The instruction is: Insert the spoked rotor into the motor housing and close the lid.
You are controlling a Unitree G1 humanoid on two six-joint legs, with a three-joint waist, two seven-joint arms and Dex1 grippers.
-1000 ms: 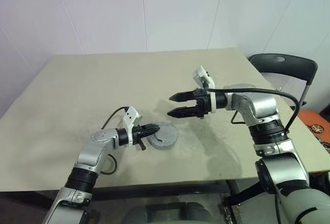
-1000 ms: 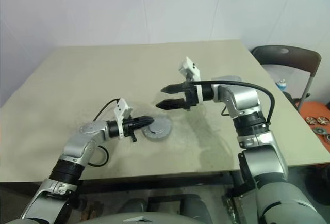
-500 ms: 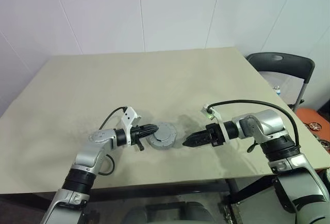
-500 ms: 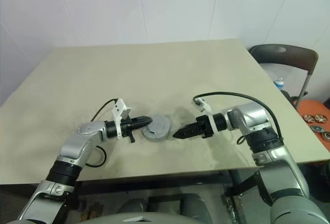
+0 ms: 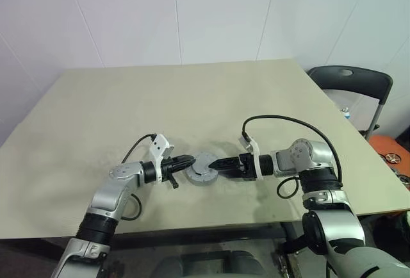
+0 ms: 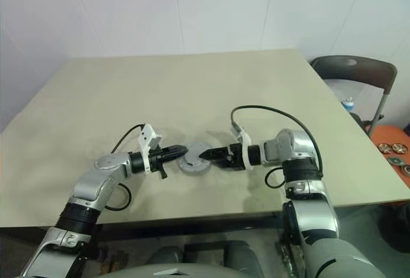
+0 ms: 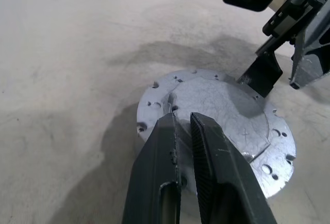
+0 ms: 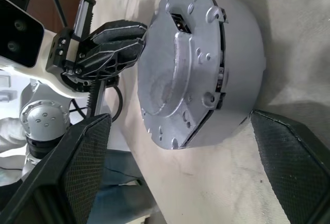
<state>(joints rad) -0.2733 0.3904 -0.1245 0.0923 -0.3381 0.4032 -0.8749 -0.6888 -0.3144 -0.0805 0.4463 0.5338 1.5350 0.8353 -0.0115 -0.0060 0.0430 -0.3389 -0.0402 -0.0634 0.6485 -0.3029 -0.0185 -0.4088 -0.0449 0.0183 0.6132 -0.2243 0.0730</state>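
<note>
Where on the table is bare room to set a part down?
The table is bare from the far edge to the assembly, and along both side edges. Crowded only at front centre, where the shut left gripper and open right gripper flank the lid on the motor housing.

Scene is evenly and brightly lit from overhead. Soft dark shadows are cast on the matte beige tabletop beside the round grey metal disc. Mild glare is seen there; near black fingers are blurred.
</note>
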